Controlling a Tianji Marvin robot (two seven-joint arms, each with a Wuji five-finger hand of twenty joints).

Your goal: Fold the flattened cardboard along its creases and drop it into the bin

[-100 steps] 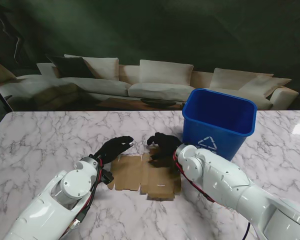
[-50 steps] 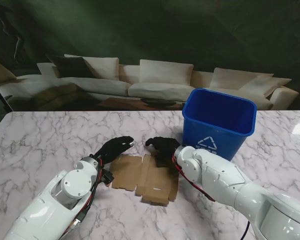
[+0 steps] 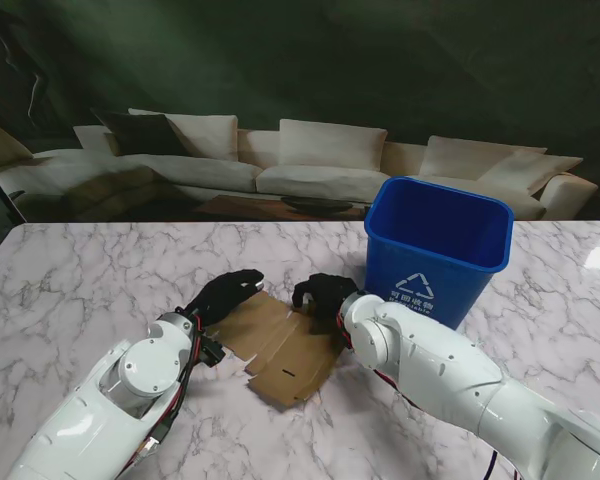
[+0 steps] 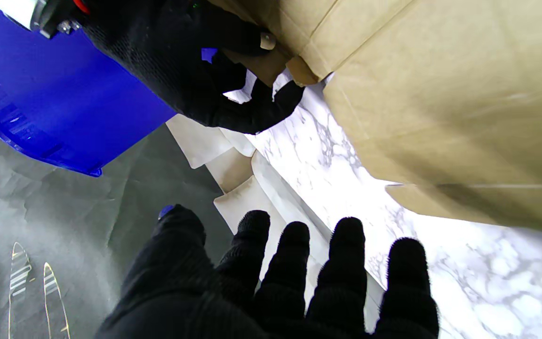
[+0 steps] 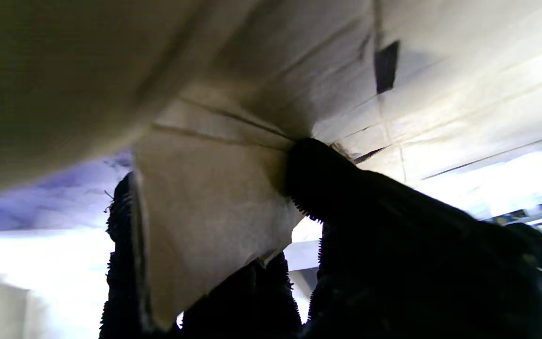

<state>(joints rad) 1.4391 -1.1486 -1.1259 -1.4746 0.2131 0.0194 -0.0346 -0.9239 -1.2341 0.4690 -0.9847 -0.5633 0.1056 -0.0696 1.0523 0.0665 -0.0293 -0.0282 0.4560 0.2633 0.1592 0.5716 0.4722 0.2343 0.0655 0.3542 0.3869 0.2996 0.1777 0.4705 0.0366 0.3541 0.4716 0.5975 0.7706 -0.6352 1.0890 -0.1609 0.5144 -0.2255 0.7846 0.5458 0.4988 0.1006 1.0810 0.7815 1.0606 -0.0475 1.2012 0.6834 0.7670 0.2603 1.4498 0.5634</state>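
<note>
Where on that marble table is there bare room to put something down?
The table is bare on the robot's left, beyond the left hand, and along the far edge by the sofa. It is crowded in the middle: cardboard, right hand and blue bin sit close.

Cream sofa [image 3: 310, 160] against dark wall [image 3: 330, 60]; dark cushion [image 3: 140, 133] at left

Matt brown cardboard [image 3: 283, 352], glossy veined marble table [image 3: 80, 280], smooth blue plastic bin [image 3: 435, 245].
</note>
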